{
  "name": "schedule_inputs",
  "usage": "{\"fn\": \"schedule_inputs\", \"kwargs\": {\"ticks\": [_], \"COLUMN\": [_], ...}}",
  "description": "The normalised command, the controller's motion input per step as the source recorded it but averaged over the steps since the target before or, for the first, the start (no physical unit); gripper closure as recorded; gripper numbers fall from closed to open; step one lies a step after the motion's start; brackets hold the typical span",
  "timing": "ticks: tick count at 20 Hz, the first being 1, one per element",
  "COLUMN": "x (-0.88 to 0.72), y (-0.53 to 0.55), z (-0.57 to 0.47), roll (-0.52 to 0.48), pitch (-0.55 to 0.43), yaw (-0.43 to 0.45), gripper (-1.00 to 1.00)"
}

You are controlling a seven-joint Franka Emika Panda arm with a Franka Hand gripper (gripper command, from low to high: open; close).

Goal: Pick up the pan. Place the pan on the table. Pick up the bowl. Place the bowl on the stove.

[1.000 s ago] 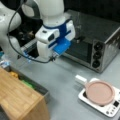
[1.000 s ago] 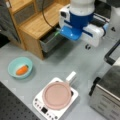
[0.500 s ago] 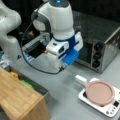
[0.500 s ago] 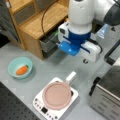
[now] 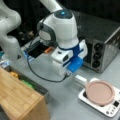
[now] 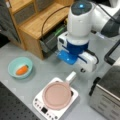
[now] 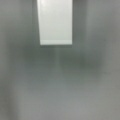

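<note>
1. Grey tabletop fills your scene: the table (image 5: 62, 100) carries a wooden cabinet (image 6: 37, 22) at the upper left of a front view and a silver toaster oven (image 5: 105, 45) at the right of a front view.
2. You can see the pan (image 6: 57, 95) sitting on the stove (image 6: 41, 105) in both front views, low in the frame, its white stub handle (image 6: 70, 76) pointing up toward the arm.
3. Your gripper (image 6: 82, 68) hangs below the arm's white-and-blue wrist, near the frame's centre, just above and beside that handle. In a front view the gripper (image 5: 68, 73) sits left of the handle and is not touching the pan.
4. You cannot tell from these views whether the fingers are spread or closed. The wrist view shows only a white rectangular piece (image 7: 56, 22) at the top, likely the handle, over blurred grey.
5. Your bowl (image 6: 20, 67) rests on the table at the left of a front view, well apart from the gripper, with the orange carrot-like piece (image 6: 21, 70) inside.
6. Judging progress: nothing is finished yet. The pan is not lifted, and the bowl is untouched.
</note>
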Motion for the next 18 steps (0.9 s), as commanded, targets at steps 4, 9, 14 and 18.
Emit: {"fn": "schedule_inputs", "kwargs": {"ticks": [4,9,14,18], "x": [0.50,0.43,0.33,0.23], "y": [0.09,0.07,0.06,0.07], "z": [-0.04,0.02,0.00,0.01], "roll": [-0.093,-0.092,-0.124,-0.155], "pitch": [0.155,0.151,0.133,0.121], "yaw": [-0.048,-0.007,0.002,0.016], "gripper": [-1.00,-1.00,-1.00,-1.00]}}
